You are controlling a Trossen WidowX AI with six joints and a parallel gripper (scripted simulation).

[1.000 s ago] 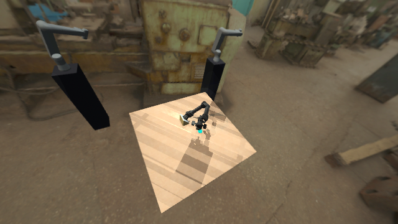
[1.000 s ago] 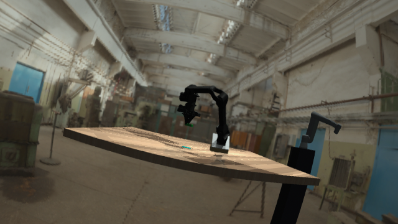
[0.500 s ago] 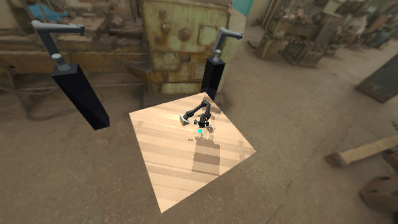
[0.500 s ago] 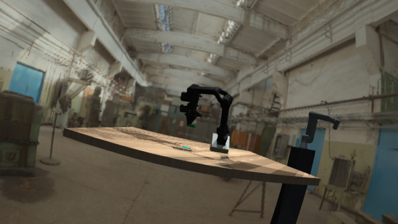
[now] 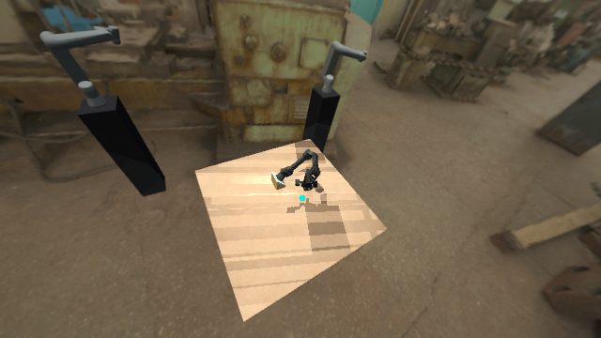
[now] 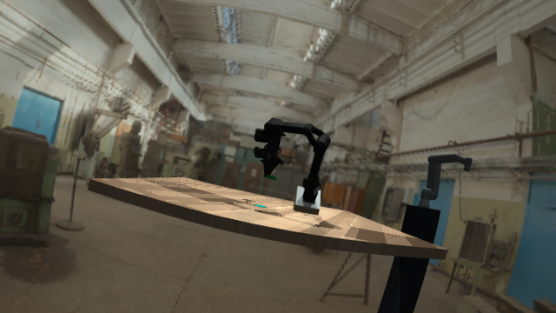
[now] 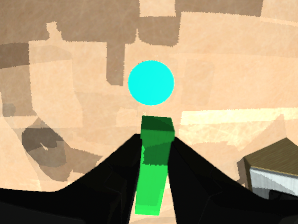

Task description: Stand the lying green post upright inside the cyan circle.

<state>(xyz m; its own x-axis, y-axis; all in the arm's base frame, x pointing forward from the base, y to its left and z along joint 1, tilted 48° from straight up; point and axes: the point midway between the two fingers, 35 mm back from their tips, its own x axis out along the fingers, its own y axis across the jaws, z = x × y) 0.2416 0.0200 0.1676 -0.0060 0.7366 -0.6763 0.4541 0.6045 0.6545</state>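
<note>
My gripper [image 7: 154, 142] is clamped on the green post [image 7: 153, 172], one black finger [image 7: 107, 183] on each side of it. In the wrist view the post runs up between them, and its darker far end pokes out past the fingertips. That end points toward the cyan circle [image 7: 150, 83], which lies on the wood just beyond the post's tip; the post is not over the disc from this angle.

From the side view I hang well above the worktop [image 6: 182, 209], fingers pointing down, with a short bit of green [image 6: 271, 177] showing at their tips. It does not touch the boards. The cyan mark [image 6: 260, 205] shows as a thin streak on the surface below and slightly to the side of my fingers away from the base.

Farther back, my arm bends down to its pale base block [image 6: 307, 201], which sits near the worktop's far edge, toward the far right corner in the top view. There the circle [image 5: 301, 198] lies on the wood just on the near side of my gripper [image 5: 307, 184], in the far half of the board and well away from the near corner.

Dark blocky shadows cross the planks around the circle.

Beyond the worktop's far edge two black pillars [image 5: 123, 145] carry grey camera arms.
</note>
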